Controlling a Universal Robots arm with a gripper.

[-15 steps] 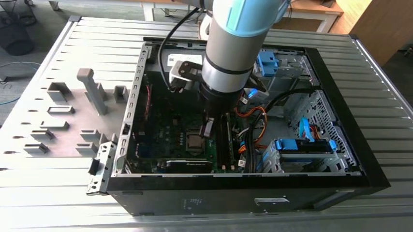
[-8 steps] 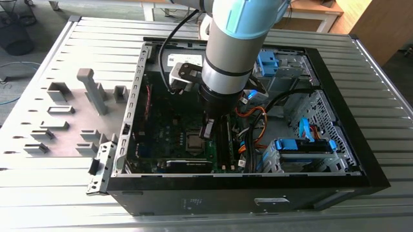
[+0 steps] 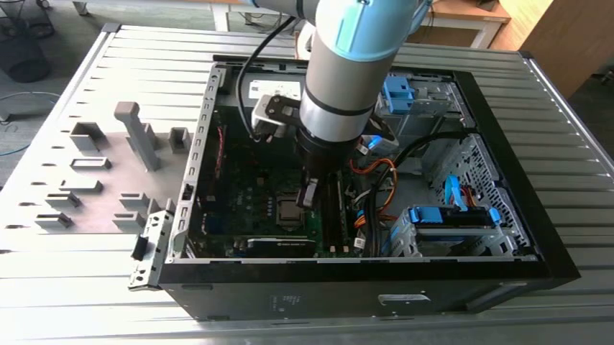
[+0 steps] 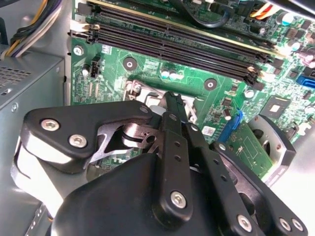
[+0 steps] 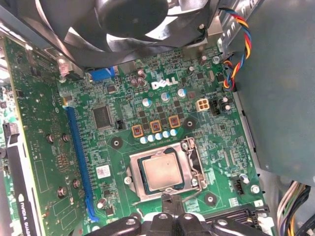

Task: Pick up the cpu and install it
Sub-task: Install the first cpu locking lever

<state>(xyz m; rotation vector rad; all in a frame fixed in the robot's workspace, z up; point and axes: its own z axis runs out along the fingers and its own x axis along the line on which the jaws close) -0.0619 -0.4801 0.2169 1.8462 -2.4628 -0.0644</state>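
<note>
One cpu sits in the motherboard socket inside the computer case, gripper narrowed just above.

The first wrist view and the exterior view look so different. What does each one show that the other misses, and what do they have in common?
The first wrist view, close over the motherboard, shows the cpu lying in its socket frame, with a black fan above.

The exterior view takes in the whole open computer case, the ridged metal table, grey holder blocks at its left, and blue drive brackets.

Both show the green board and the end effector at the socket.
</note>
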